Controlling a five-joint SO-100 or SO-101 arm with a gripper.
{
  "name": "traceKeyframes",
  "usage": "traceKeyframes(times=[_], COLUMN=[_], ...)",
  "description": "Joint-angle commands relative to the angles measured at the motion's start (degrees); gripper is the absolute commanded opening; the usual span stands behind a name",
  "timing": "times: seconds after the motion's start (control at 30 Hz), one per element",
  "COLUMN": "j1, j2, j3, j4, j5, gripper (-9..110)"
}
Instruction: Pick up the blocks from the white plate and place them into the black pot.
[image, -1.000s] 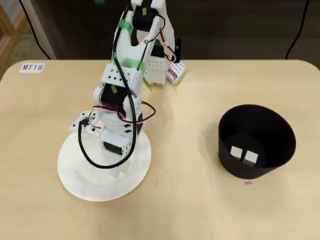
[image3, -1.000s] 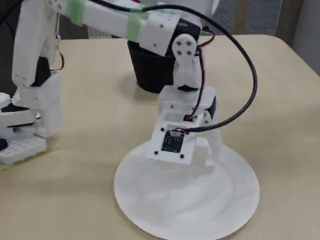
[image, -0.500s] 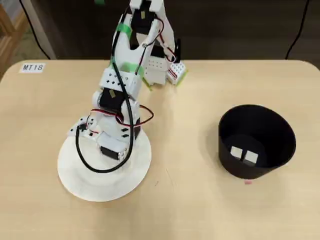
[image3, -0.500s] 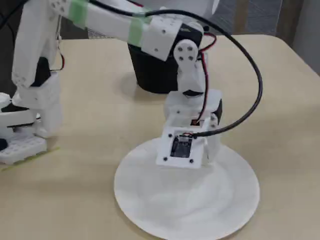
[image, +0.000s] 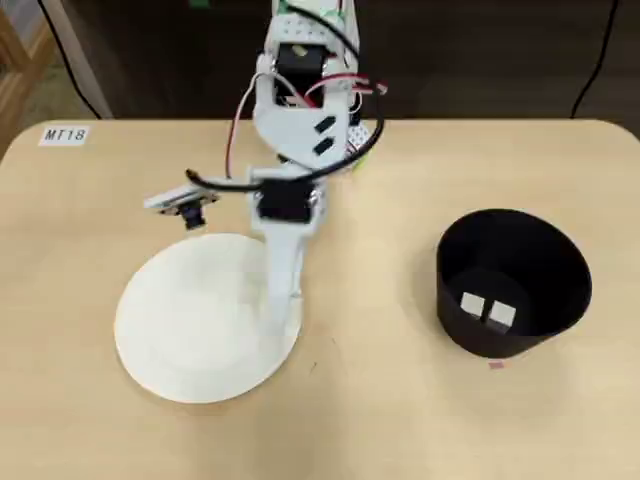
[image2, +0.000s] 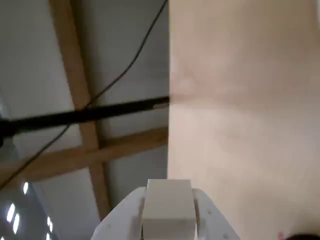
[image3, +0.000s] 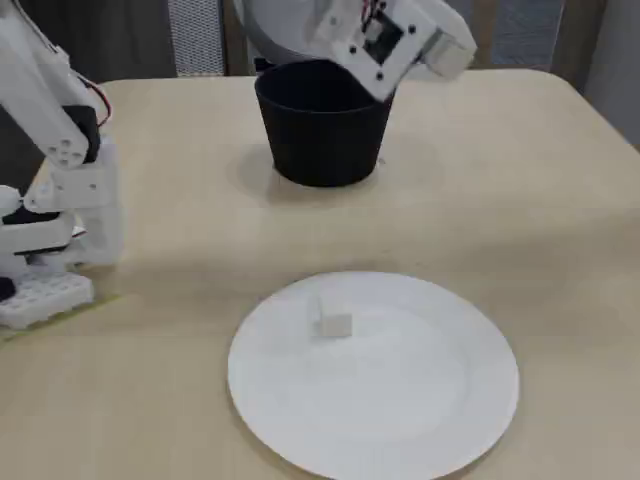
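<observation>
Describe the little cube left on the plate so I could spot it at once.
Find the white plate on the tan table, nearest the camera in the fixed view. The cube sits alone on its far-left part, unlike two cubes inside the black pot.

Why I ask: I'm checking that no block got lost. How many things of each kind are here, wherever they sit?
Blocks: 4
White plate: 1
Black pot: 1
Total: 6
</observation>
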Motion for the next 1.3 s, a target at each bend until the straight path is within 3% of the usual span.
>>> traceKeyframes(times=[0.0,0.13,0.23,0.83,0.87,0.93,0.97,1.1,1.17,1.27], j1=[-14.9,-27.2,-30.6,-29.3,-29.1,-29.1,-28.9,-27.9,-27.1,-24.3], j2=[3.7,1.9,1.7,-2.6,-2.5,-2.1,-2.0,-0.6,0.4,2.5], j3=[-0.1,2.2,8.1,17.5,17.5,17.8,17.8,17.8,17.8,17.4], j4=[0.3,-0.5,-3.3,-12.7,-12.5,-12.0,-11.6,-10.1,-9.6,-7.4], j5=[-1.1,-3.4,-3.3,-6.4,-6.4,-8.7,-9.1,-9.8,-9.7,-8.3], gripper=[-2,-2,-2,-2,1,27,33,40,37,4])
